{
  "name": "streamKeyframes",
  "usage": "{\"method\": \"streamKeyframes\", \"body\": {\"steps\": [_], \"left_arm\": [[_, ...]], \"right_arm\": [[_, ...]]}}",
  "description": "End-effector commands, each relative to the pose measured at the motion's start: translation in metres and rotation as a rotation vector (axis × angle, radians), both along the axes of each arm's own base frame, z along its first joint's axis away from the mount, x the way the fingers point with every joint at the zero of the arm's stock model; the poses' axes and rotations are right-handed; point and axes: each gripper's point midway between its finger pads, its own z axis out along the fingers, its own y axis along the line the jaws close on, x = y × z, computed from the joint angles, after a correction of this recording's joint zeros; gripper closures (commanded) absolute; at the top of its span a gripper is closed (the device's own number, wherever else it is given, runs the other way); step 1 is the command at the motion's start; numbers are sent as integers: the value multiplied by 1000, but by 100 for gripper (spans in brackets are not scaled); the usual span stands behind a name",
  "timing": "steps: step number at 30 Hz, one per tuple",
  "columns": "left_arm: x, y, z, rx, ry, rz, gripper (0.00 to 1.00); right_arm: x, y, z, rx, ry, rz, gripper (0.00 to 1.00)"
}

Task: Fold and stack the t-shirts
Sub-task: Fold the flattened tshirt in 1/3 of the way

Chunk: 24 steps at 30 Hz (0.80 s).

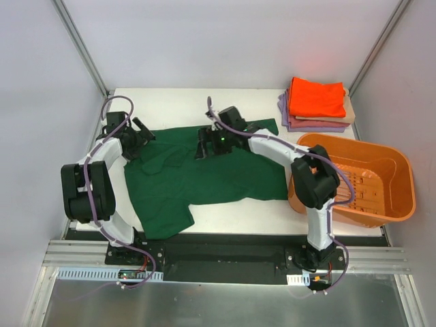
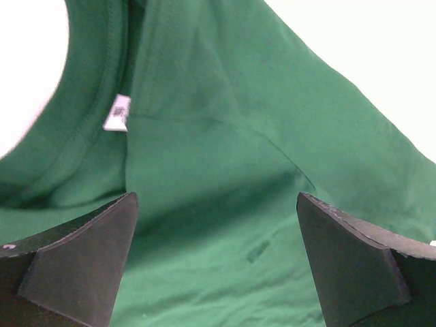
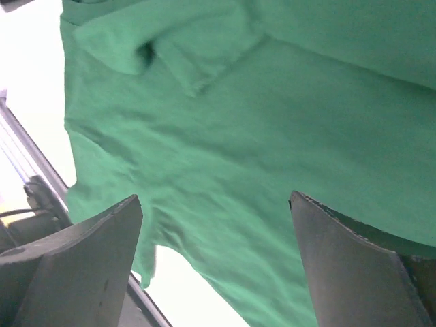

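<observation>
White tabletop (image 1: 225,211) carries the dark green shirt (image 1: 204,177), spread out across its middle and left side. The left fingers (image 2: 75,266) are spread apart over the collar. The right fingers (image 3: 68,266), also apart, hang over the shirt's middle, gripping nothing. The folded orange shirt (image 1: 315,97) tops the tan shirt (image 1: 349,112) and the lavender shirt (image 1: 306,125) at the far right corner, behind the orange basket (image 1: 402,197).
</observation>
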Motion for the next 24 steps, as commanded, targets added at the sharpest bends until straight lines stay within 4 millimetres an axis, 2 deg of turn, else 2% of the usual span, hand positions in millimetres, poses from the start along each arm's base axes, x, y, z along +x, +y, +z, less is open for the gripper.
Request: {"method": "streamKeyframes", "body": {"steps": [1, 6, 14, 18, 24], "left_arm": [[18, -4, -8, -109, -41, -35, 1], [10, 8, -31, -136, 23, 30, 1], [3, 15, -35, -148, 44, 68, 1], [2, 16, -36, -147, 51, 70, 1], [1, 18, -38, -145, 61, 76, 1]], "right_arm": [[14, 66, 35, 188, -48, -47, 12], [9, 103, -3, 116, -55, -33, 29], [13, 137, -41, 22, -164, 72, 43], [17, 138, -67, -55, -148, 59, 47], [13, 130, -84, -159, -189, 47, 58]]}}
